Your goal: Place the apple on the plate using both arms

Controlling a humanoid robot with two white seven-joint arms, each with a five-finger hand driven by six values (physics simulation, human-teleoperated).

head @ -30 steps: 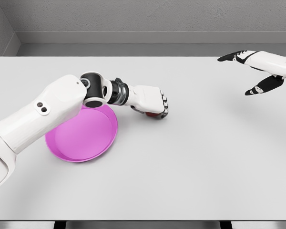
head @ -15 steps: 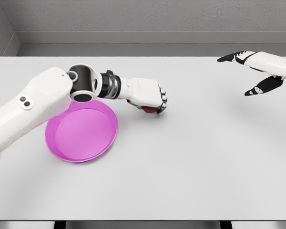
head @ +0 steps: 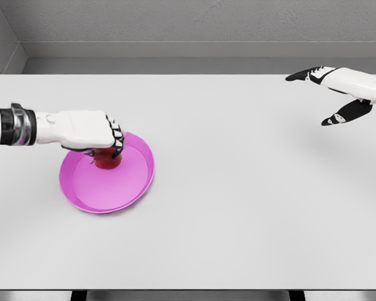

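A magenta plate (head: 116,188) lies on the left part of the white table. My left hand (head: 103,143) hovers over the plate's upper half, fingers curled around a red apple (head: 106,162) whose lower part shows beneath the palm. The apple hangs just above the plate or touches it; I cannot tell which. My right hand (head: 329,94) is raised at the far right, fingers spread and holding nothing.
The white table (head: 238,200) stretches wide to the right of the plate. A grey wall runs along its far edge.
My left hand has carried the apple leftwards from the table's middle to above the plate, and the arm has drawn back. The right hand has stayed still.
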